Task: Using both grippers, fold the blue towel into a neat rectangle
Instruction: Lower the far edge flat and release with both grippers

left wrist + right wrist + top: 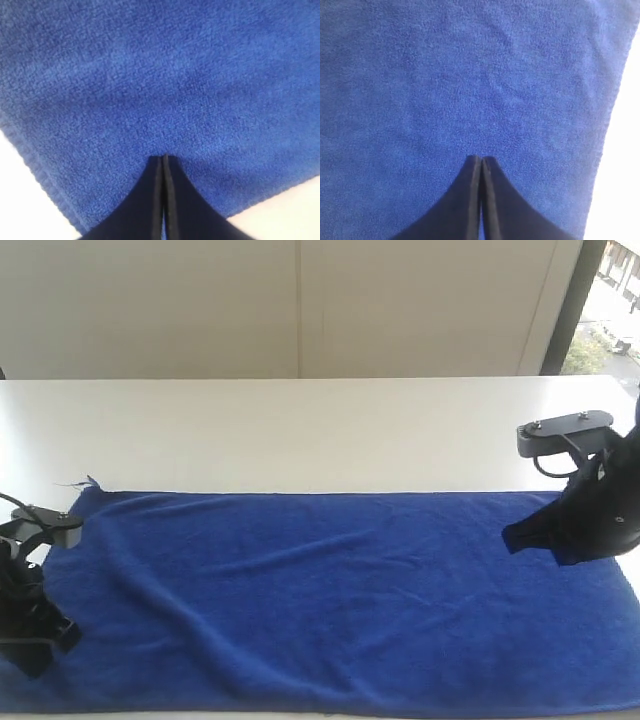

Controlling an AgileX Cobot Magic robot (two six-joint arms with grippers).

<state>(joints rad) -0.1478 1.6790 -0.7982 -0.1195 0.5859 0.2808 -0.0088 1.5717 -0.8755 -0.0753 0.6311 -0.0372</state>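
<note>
The blue towel [320, 600] lies spread out flat and wide along the near side of the white table, with a few soft creases. My left gripper [38, 645] grips the towel's left end near the front corner; in the left wrist view its fingertips [163, 159] are closed on the towel [160, 80], with a pinch of cloth between them. My right gripper [514, 537] is over the towel's right end; its jaws [481, 160] are shut above the flat towel [470, 75], close to the towel's side hem.
The white table [300, 430] runs bare behind the towel up to a pale wall. A window strip [600, 300] stands at the far right. The towel's front edge lies near the table's near edge.
</note>
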